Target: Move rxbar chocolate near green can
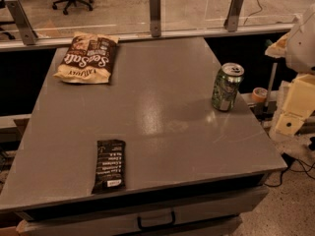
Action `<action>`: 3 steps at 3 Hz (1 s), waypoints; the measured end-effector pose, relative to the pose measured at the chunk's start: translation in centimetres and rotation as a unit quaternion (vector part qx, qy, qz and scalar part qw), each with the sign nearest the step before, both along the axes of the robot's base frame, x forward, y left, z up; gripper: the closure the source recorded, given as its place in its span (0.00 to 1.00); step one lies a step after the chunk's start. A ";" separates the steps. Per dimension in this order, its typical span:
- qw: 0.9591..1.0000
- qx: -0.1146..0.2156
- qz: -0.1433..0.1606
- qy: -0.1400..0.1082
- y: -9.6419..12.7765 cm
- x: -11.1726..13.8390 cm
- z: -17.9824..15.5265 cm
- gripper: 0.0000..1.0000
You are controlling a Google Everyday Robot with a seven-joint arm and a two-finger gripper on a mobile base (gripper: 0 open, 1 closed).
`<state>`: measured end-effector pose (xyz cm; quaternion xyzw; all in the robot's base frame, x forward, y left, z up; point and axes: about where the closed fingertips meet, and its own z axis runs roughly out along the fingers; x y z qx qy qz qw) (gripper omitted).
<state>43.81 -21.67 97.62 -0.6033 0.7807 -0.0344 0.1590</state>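
Note:
The rxbar chocolate (109, 165) is a flat dark wrapper with white text. It lies near the front edge of the grey table (162, 107), left of centre. The green can (227, 87) stands upright near the table's right edge, well to the right of the bar and further back. My gripper (294, 109) shows as cream-coloured parts at the right edge of the view. It is off the table, to the right of the can and far from the bar, and it holds nothing that I can see.
A brown-and-cream "Sea Salt" chip bag (87, 58) lies at the table's back left. A rail with metal posts (155, 14) runs behind the table. A tape roll (259, 94) sits just off the right edge. A drawer handle (156, 221) is below the front.

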 end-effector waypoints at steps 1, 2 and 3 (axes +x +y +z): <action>1.000 0.000 0.000 -0.001 0.1 0.0 0.0 0.00; 1.000 0.017 0.018 0.004 1.7 0.3 -0.8 0.00; 0.996 0.049 0.074 0.023 6.9 0.0 -3.3 0.00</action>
